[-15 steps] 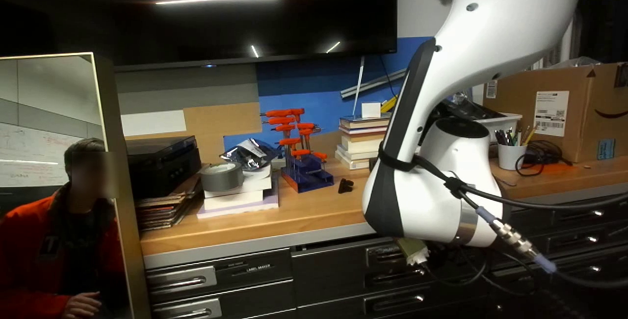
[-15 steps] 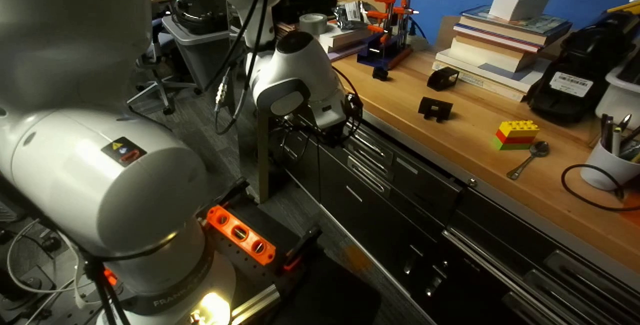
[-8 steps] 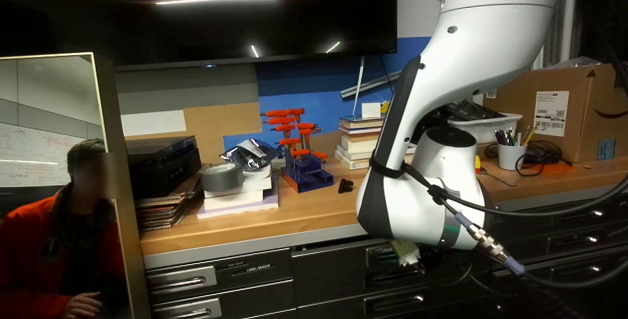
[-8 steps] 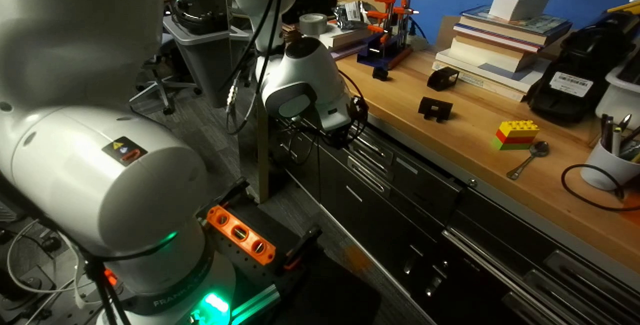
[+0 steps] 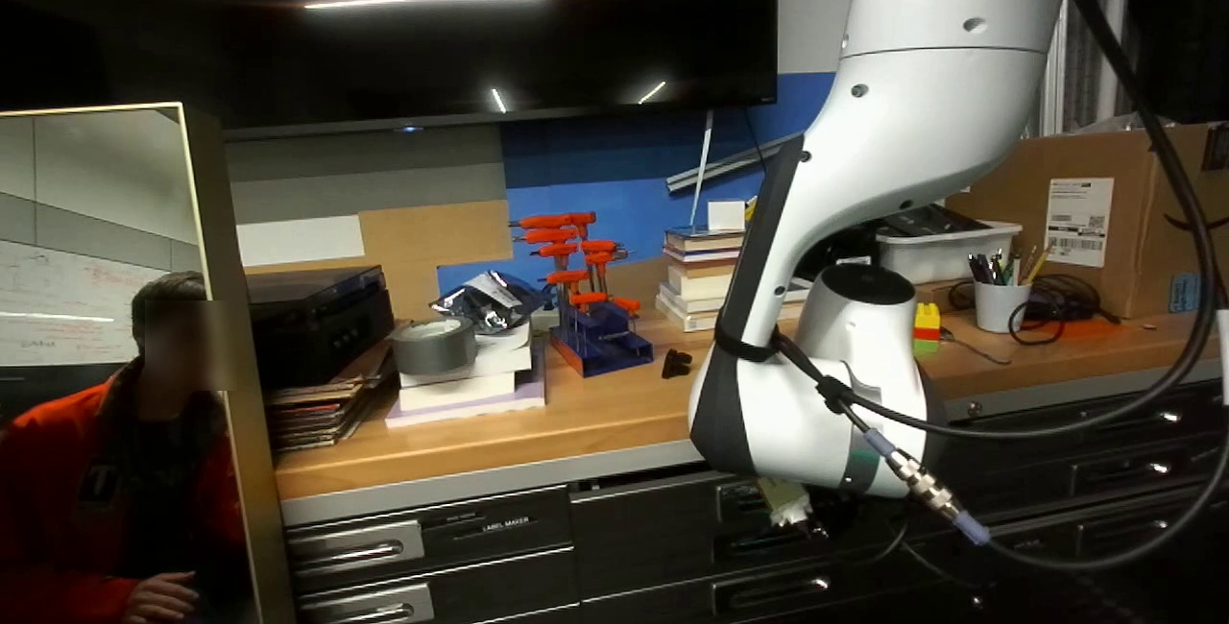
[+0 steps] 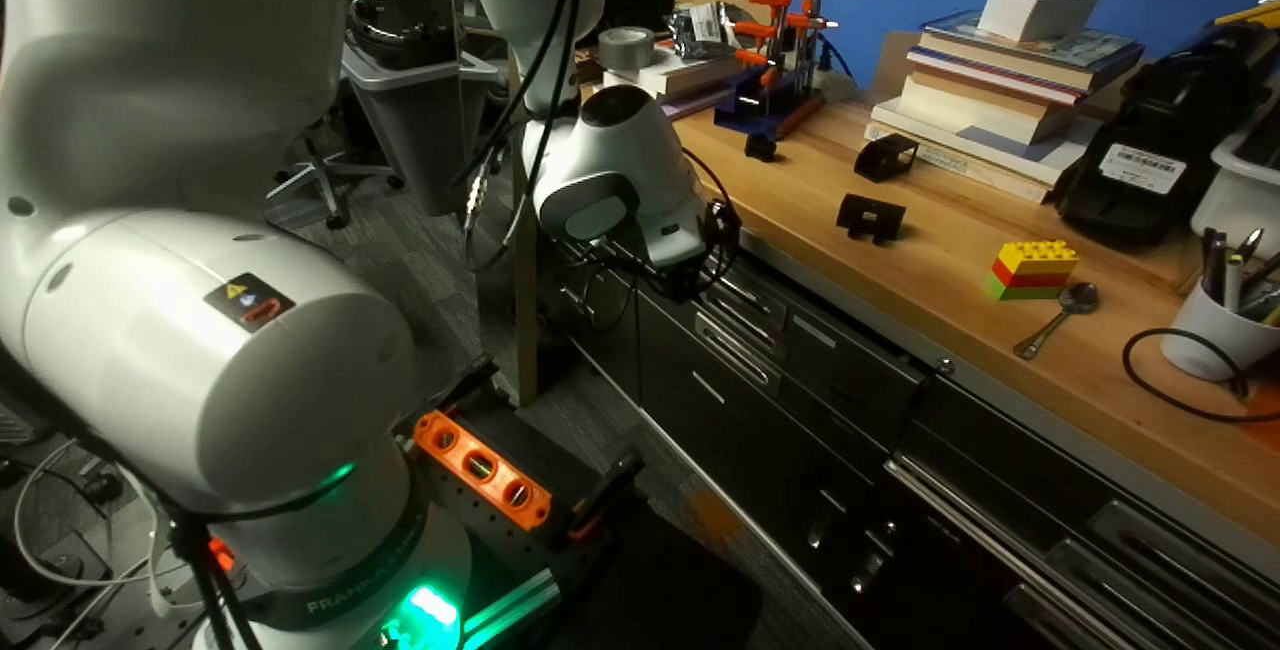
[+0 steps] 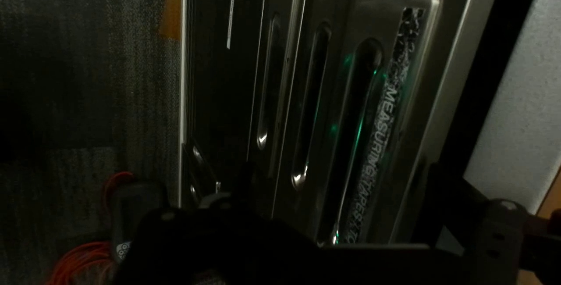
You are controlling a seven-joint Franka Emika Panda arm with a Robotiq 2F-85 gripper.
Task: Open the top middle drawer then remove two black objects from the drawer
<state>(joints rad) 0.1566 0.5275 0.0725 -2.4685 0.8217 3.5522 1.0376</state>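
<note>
"Drawer, top middle: where do you see it?"

"Just under the desk, marked 'measuring tapes'."

"And your tool?"

"I have its jaws apart; the drawer's front shows between them in my wrist view."

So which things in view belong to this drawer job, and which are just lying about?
For the job:
top middle drawer
two black objects: can't identify them; drawer's inside doesn't show

Just lying about:
tape roll
toy bricks
spoon
pen cup
</note>
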